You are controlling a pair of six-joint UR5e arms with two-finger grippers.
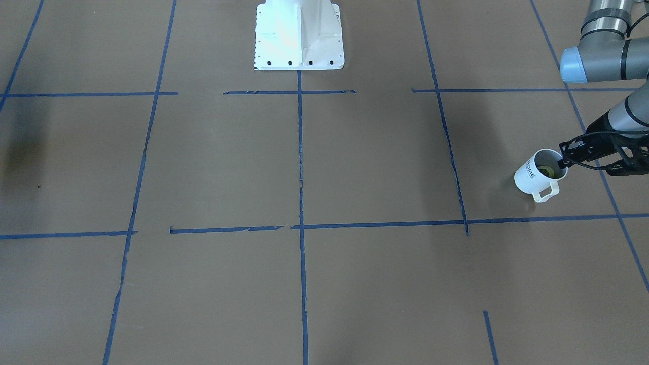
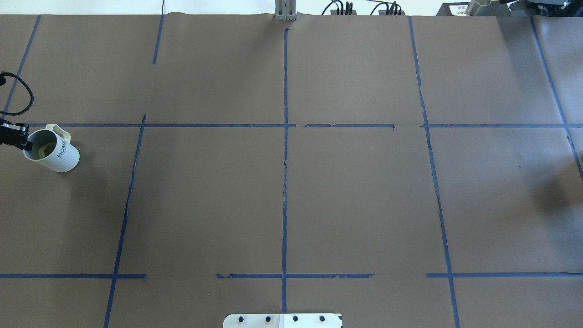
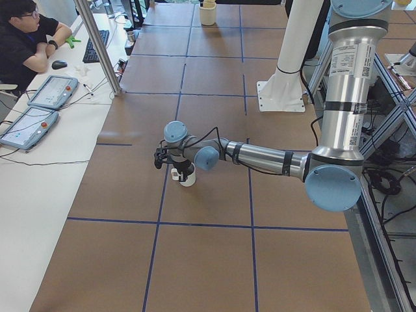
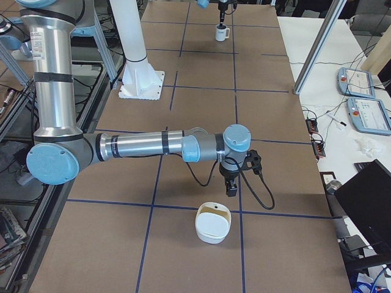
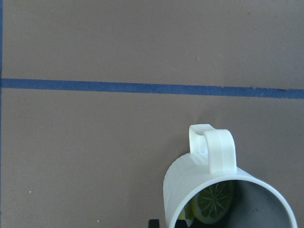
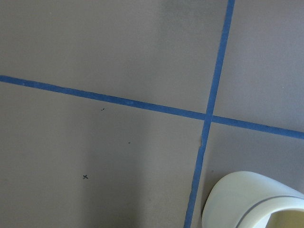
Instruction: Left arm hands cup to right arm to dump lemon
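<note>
Cup rim pinched between left fingers; lemon inside.

Bright, even light from above throws soft, blurry shadows on the table; every view is sharp.

One cup, one lemon, one bowl

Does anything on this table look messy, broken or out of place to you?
Only the blue tape: it is frayed and broken by gaps in several places, and one long strip runs crooked instead of straight. The cup stands upright with the lemon inside, and nothing has spilled.
</note>
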